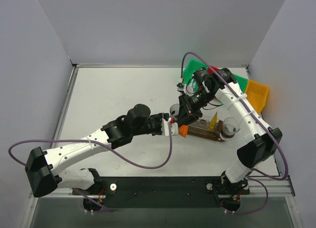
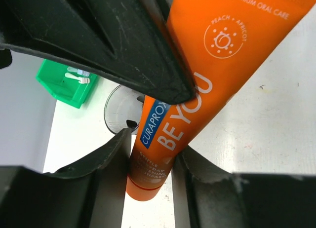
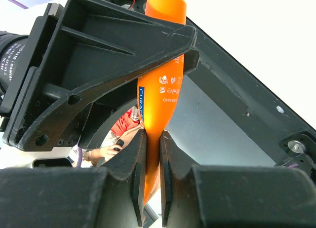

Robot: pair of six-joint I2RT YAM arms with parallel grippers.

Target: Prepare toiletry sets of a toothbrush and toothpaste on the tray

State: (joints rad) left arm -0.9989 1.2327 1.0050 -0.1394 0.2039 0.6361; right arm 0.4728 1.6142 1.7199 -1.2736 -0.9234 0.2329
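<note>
An orange toothpaste tube [image 1: 183, 131] is held between both grippers just left of the dark wooden tray [image 1: 201, 132]. My left gripper [image 1: 174, 127] is shut on its cap end; the left wrist view shows the tube [image 2: 207, 65] between those jaws [image 2: 150, 139]. My right gripper [image 1: 190, 107] is shut on the tube's flat end, seen in the right wrist view [image 3: 152, 139] pinching the tube [image 3: 163, 50]. On the tray stand a yellow tube [image 1: 213, 122] and a clear cup [image 1: 230, 127]. An empty clear cup [image 1: 175, 109] stands beside the grippers.
A green bin [image 1: 195, 70] with white toothbrushes, a red bin edge [image 1: 213, 69] and a yellow bin [image 1: 257, 94] sit at the back right. The green bin [image 2: 64, 85] and the clear cup [image 2: 118, 109] show in the left wrist view.
</note>
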